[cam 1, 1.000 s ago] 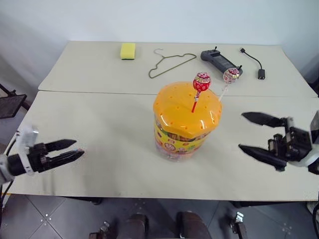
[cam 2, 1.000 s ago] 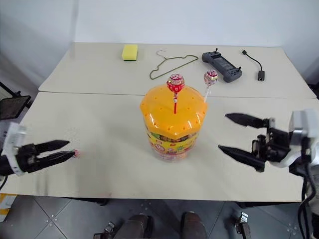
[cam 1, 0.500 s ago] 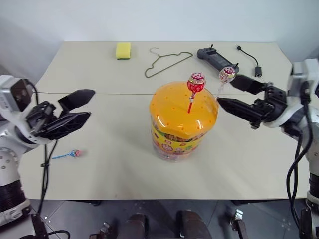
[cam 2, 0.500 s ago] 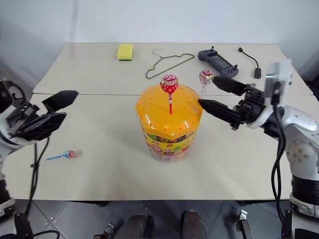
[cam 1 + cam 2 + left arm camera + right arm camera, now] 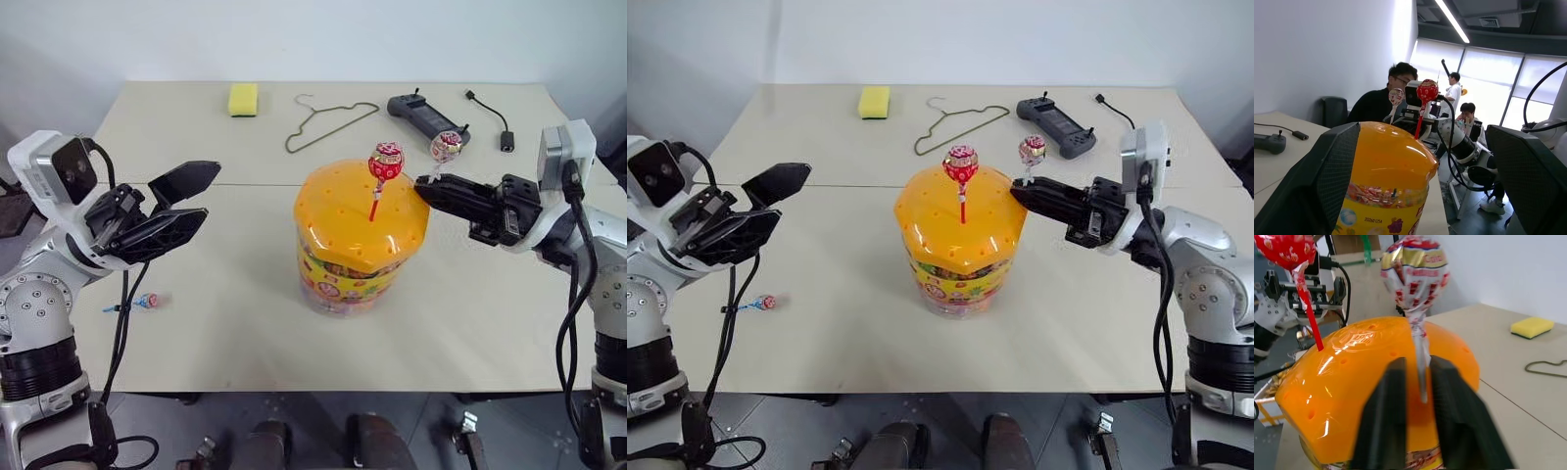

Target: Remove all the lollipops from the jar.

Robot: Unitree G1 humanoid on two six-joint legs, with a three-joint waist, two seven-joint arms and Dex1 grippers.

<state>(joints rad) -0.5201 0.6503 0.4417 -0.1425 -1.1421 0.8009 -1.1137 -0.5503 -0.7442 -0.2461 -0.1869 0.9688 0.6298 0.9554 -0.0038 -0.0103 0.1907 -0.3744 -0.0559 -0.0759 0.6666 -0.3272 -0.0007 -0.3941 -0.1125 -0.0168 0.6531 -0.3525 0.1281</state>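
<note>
The jar [image 5: 358, 240], a clear tub with an orange holed lid, stands mid-table. A red lollipop [image 5: 386, 162] sticks up from the lid on its red stick. At the lid's right edge stands a pink-white lollipop [image 5: 446, 147]; my right gripper [image 5: 422, 185] is closing on its white stick [image 5: 1420, 364] just below the head. My left gripper [image 5: 209, 191] hovers open to the left of the jar, apart from it, at lid height. A pink-blue lollipop [image 5: 145, 301] with a blue stick lies on the table at the near left.
At the table's far side lie a yellow sponge [image 5: 243, 98], a wire hanger [image 5: 328, 125], a black controller [image 5: 426, 113] and a cable with a plug [image 5: 506, 140]. People [image 5: 1378, 100] sit in the background of the left wrist view.
The left arm rose from near the table's left edge to lid height. The right gripper is closing on the pink-white lollipop's stick. The left gripper moved in toward the jar, still open.
</note>
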